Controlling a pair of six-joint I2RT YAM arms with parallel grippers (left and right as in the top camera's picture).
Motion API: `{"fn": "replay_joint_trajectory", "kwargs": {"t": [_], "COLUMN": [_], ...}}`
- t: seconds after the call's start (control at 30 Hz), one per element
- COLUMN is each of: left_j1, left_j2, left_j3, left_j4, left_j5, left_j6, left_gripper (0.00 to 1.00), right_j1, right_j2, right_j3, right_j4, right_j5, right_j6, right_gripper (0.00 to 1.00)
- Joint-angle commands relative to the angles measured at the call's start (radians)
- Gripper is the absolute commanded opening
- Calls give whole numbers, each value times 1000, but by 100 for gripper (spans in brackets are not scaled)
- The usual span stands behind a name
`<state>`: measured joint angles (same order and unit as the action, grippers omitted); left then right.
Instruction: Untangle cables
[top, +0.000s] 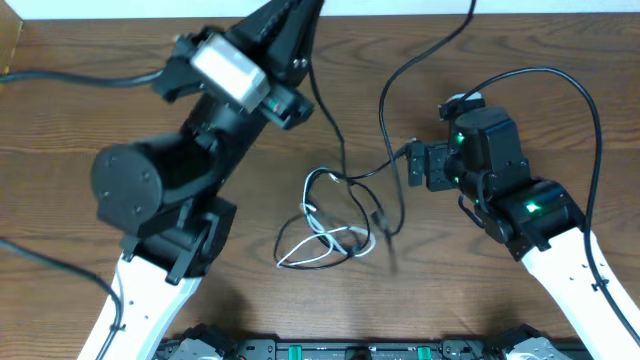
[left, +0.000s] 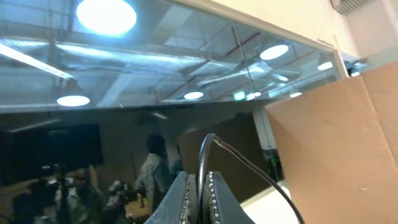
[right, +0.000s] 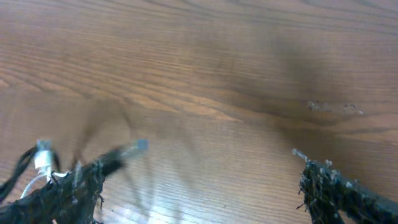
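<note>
left fingers (left: 217, 199) tight around a black cable (left: 201, 158), right fingers (right: 336, 190) apart near the tangled cables (top: 322, 235)

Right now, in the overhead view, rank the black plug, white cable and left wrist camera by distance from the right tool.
From the right tool:
1. black plug, close by, mid-table.
2. white cable, front centre.
3. left wrist camera, far side, on the left arm.

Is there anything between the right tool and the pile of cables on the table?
Nothing visible. Between the right tool and the cables there is only the table, crossed by the cables' own black strands. The left tool grips one black cable, away from that path.
</note>
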<state>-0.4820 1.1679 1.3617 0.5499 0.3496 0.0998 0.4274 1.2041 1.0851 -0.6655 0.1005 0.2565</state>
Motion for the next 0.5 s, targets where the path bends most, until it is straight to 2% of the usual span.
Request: {"fn": "replay_joint_trajectory", "kwargs": {"t": [0.0, 0.2, 0.47], "left_j1": [-2, 16, 72], "left_j2": [19, 21, 21], "left_j3": [27, 27, 27], "left_j4": [-17, -100, -107], "left_j5": [35, 31, -17], "left_j6": [-30, 13, 16], "left_gripper": [7, 7, 7], "right_j1": [9, 9, 43], "right_j2": [10, 33, 58], "right_j3": [-1, -1, -1], "right_j4": [-10, -37, -66], "right_j5": [7, 25, 20], "right_j6": [-4, -18, -18], "right_gripper": [99, 99, 99]}}
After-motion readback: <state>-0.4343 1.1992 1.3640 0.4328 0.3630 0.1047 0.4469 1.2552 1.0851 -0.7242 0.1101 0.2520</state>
